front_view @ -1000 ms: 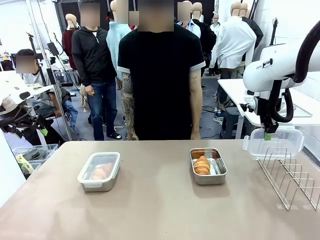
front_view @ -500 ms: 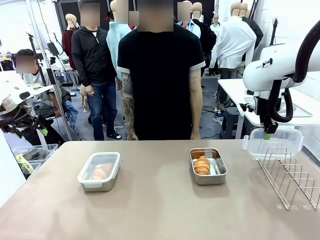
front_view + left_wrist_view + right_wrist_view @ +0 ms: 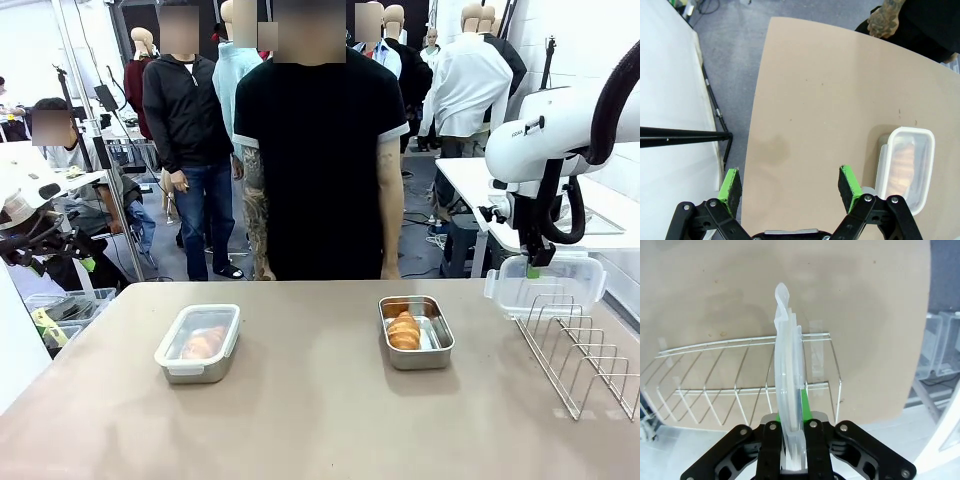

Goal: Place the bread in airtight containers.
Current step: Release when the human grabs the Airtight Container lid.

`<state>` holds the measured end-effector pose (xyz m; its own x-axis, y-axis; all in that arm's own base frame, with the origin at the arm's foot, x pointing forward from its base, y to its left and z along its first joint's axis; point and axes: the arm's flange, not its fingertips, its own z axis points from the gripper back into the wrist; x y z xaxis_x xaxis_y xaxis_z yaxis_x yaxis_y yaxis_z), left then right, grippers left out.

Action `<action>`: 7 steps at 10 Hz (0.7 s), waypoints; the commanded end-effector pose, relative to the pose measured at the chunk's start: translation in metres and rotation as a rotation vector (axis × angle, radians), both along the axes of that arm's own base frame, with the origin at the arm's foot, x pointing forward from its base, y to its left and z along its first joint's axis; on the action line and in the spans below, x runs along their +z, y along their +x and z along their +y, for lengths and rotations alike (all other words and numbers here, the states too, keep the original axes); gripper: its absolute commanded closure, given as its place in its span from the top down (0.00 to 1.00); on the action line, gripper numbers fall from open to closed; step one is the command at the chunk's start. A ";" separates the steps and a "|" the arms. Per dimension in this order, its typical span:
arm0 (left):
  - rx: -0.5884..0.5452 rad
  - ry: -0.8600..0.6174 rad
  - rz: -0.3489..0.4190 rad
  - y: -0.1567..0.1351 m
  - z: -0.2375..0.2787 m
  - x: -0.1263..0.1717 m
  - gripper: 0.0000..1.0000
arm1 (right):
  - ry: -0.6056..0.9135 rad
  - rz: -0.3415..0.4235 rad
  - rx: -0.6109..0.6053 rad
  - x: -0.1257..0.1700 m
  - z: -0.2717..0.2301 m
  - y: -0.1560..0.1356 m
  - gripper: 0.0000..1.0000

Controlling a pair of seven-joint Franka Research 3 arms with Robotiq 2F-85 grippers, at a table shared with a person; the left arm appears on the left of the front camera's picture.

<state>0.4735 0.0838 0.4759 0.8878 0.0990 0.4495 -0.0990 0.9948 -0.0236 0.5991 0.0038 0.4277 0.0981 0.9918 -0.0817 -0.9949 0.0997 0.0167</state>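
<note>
One croissant (image 3: 404,329) lies in the open steel container (image 3: 432,352) at centre right. The other croissant (image 3: 203,343) sits inside the left container (image 3: 167,362), under its clear lid. My right gripper (image 3: 535,268) hangs at the far right, shut on a second clear lid (image 3: 545,283) still standing in the wire rack. Seen from the right wrist, that lid (image 3: 788,385) stands edge-on between the pads of the right gripper (image 3: 791,410). My left gripper (image 3: 790,182) is open above the table's left edge, with the lidded container (image 3: 905,167) off to its right.
A wire rack (image 3: 580,350) stands on the table's right side, also around the held lid in the right wrist view (image 3: 740,385). A person in a black shirt stands at the far edge, both hands hanging down.
</note>
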 end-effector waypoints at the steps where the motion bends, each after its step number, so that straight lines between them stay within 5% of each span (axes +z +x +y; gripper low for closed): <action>1: 0.006 -0.001 -0.001 -0.001 0.001 0.001 1.00 | 0.013 -0.034 0.033 0.030 0.016 -0.024 0.00; 5: 0.006 -0.001 -0.001 -0.001 0.001 0.001 1.00 | -0.127 -0.262 0.238 0.111 0.072 -0.095 0.00; 7: 0.006 -0.001 -0.001 -0.001 0.001 0.001 1.00 | -0.172 -0.389 0.377 0.133 0.104 -0.096 0.00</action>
<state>0.4734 0.0835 0.4762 0.8876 0.0984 0.4500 -0.0984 0.9949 -0.0234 0.4970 0.1064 0.5759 -0.1595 0.9577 -0.2396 -0.9353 -0.2243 -0.2738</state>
